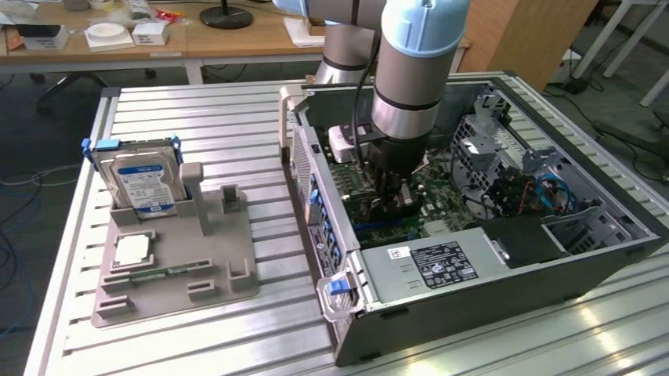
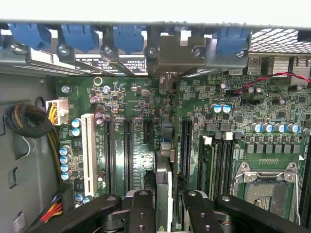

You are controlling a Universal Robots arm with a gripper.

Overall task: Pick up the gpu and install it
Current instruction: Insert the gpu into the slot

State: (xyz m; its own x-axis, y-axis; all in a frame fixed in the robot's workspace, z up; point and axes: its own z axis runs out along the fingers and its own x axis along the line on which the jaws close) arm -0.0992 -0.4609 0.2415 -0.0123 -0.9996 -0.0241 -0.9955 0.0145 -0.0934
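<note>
The worktop (image 1: 188, 117) is a slatted surface of ribbed aluminium profiles, pale and reflective. On it, toward the exterior view's right, lies an open computer case (image 1: 616, 235) of dark metal, its side panel off and the green motherboard (image 1: 444, 196) exposed. Toward the exterior view's left sits a grey moulded parts holder (image 1: 209, 258) with upright tabs, and one boxy hard drive (image 1: 141, 180) with a blue-and-white label stands on edge in it.

The arm (image 1: 418, 70), a smooth silver cylinder with pale blue caps, comes straight down into the case, its wrist vertical. The black hand (image 1: 395, 205) points down at the board, close above the expansion slots.

In the wrist view the hand (image 2: 164, 211) shows two black jointed fingers (image 2: 141, 208), drawn in narrow and clamped on the gpu (image 2: 164, 179). The gpu is seen edge-on as a thin upright card running away from the fingers, with its metal bracket (image 2: 177, 48) reaching the case's rear wall. It stands over the board in line with the long dark slots; whether its edge is seated in a slot cannot be told.

One white slot (image 2: 88, 153) lies beside the dark ones. Blue retaining clips (image 2: 80, 36) line the rear wall, four of them in sight in the wrist view.
</note>
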